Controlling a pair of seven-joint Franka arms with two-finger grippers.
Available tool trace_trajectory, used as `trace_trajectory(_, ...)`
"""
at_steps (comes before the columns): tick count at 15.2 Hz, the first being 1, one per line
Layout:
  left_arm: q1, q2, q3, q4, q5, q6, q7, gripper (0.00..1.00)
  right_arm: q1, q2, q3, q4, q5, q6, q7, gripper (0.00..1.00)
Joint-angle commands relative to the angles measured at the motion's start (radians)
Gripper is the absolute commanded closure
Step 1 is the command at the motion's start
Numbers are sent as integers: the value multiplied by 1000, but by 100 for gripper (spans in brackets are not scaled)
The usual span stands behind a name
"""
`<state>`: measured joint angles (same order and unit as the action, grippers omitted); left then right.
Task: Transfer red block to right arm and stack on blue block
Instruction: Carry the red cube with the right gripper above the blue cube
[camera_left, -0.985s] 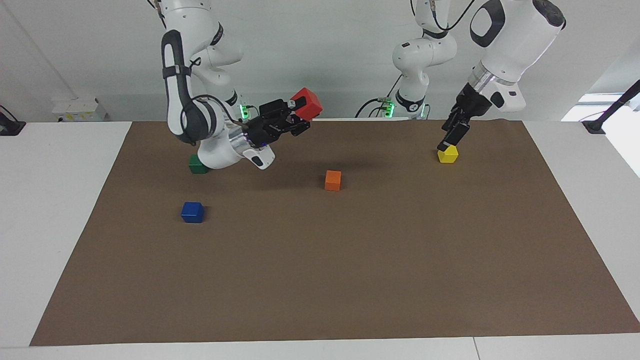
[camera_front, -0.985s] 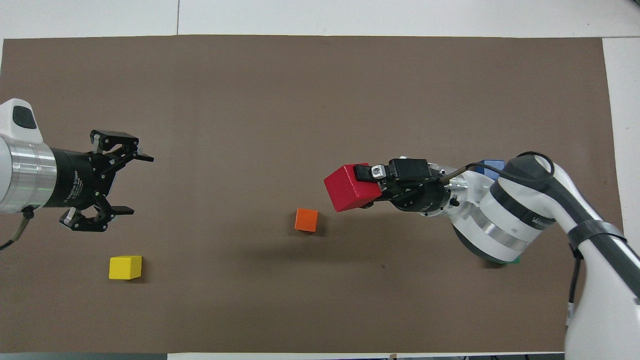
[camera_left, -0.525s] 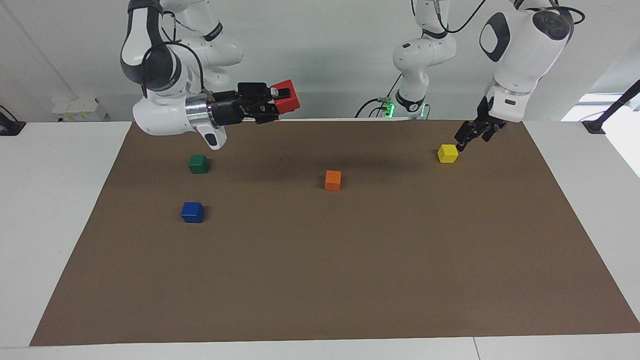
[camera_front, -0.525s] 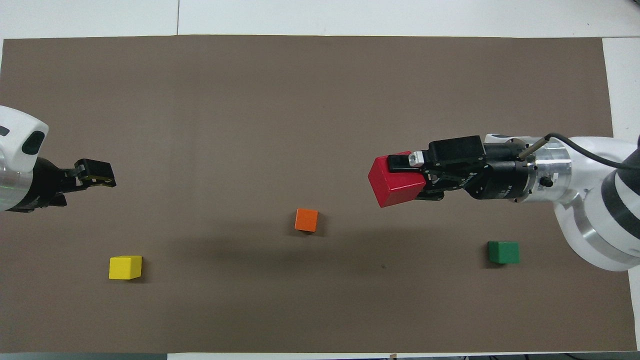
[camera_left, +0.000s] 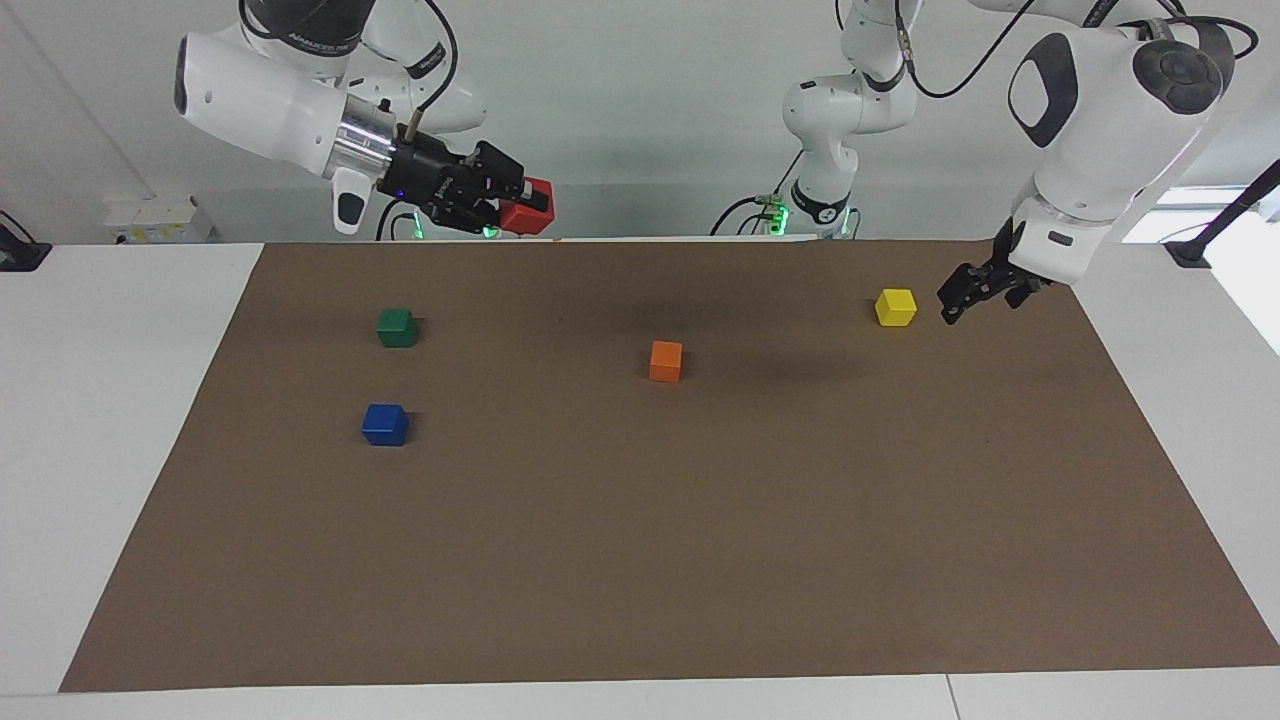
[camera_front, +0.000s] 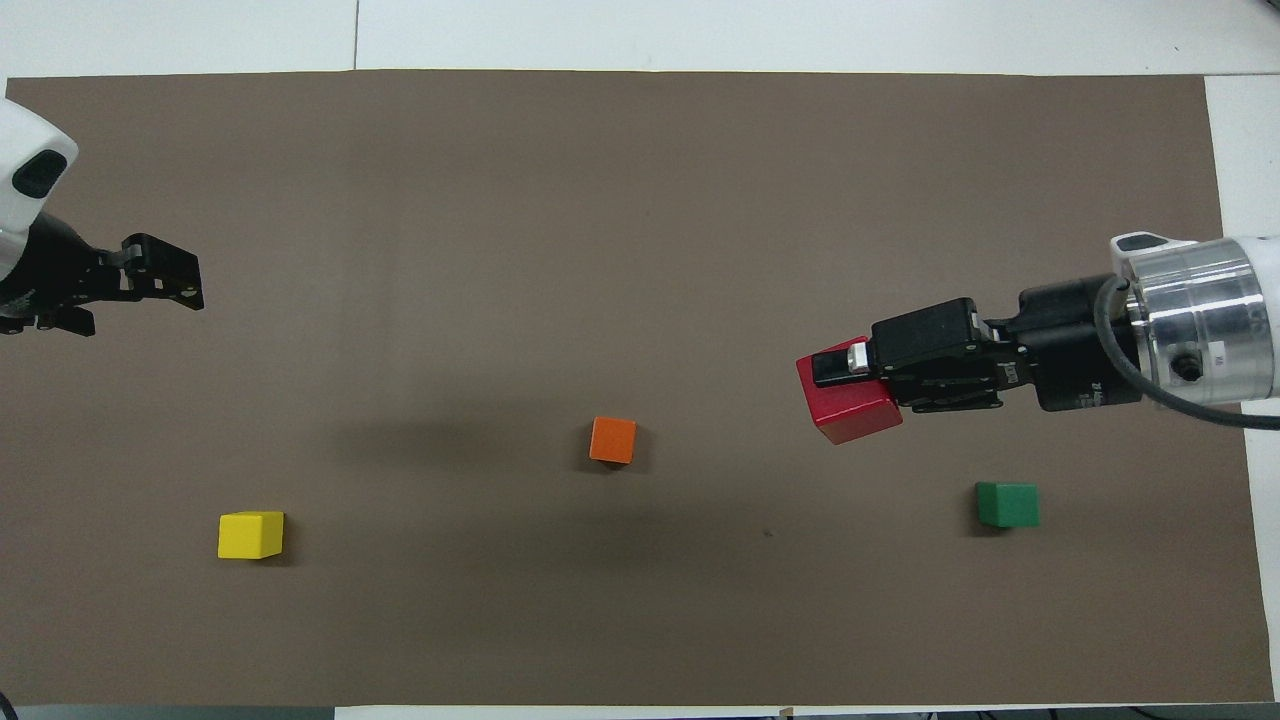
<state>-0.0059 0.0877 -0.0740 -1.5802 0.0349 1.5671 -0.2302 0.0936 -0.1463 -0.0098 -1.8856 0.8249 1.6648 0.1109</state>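
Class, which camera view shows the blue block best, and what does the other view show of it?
The facing view: the blue block sits in plain sight on the brown mat, farther from the robots than the green block. In the overhead view the blue block does not show.

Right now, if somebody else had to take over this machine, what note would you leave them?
Right hand: shut on the red block, held up above the mat.
Left hand: empty, open, high above the mat.
Blue block: on the mat, nothing on it, farther from the robots than the green block.
Done: the handover.
Left: carry the red block over the blue block, set it on top, let go.
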Motion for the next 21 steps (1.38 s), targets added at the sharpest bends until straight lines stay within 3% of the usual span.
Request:
trace_trajectory(1,-32,-37,34,-18,-1,-42,20,0,-6,24,14,54,-240,6,26,100)
trace_trajectory(3,-31,-39,33,-17,-3,-35,20,0,-2,25,16,53,-402,4,27,100)
trace_trajectory(6,-25,-149,11,-193,-3,40,28,0,1,21,21,28,-623,44,26,100)
trace_trajectory(9,-20,-144,-7,-193,-3,70,32,0,1,13,21,-51,-782,156,33,100)
trace_trajectory(12,4,-128,-3,-172,-1,119,165,0,0,22,21,-121,-857,314,47,100)
trace_trajectory(17,44,-85,-55,-64,-12,39,176,0,-2,102,21,-222,-995,547,84,100)
trace_trajectory(21,49,-89,-64,-57,-41,36,170,0,-15,143,19,-297,-1030,708,82,100)
